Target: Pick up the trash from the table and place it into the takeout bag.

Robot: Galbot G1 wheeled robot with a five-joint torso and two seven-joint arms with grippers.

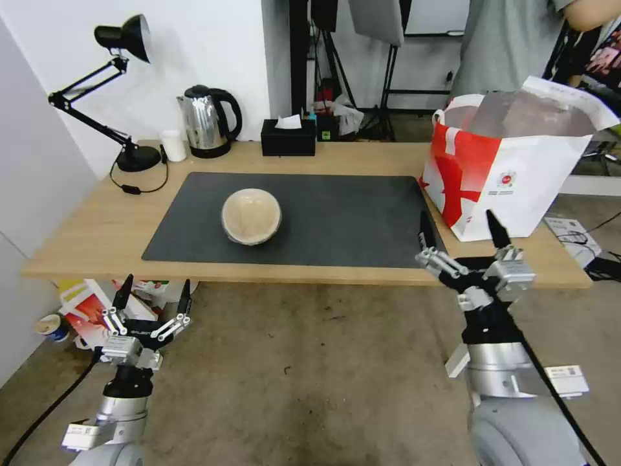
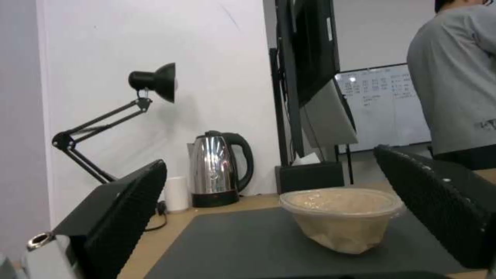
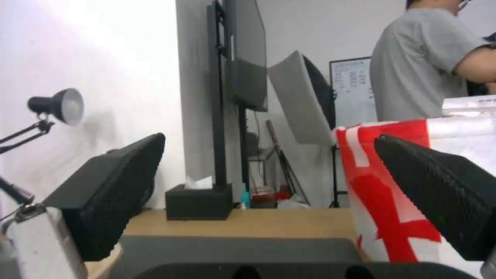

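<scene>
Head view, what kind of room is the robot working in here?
Probably an office or lab workspace: a light-wood table carries a desk lamp, a steel kettle and a tissue box, and a whiteboard stands behind.

The table (image 1: pixel 97 226) is pale, matt wood grain under a dark grey mat (image 1: pixel 336 220) with a dull, faintly grained face. The beige bowl (image 1: pixel 251 215) wears a clear, slightly glossy plastic lid. The kettle (image 1: pixel 206 123) is mirror-bright steel with shiny black plastic trim. The takeout bag (image 1: pixel 511 175) looks smooth outside, with silvery foil lining.
</scene>
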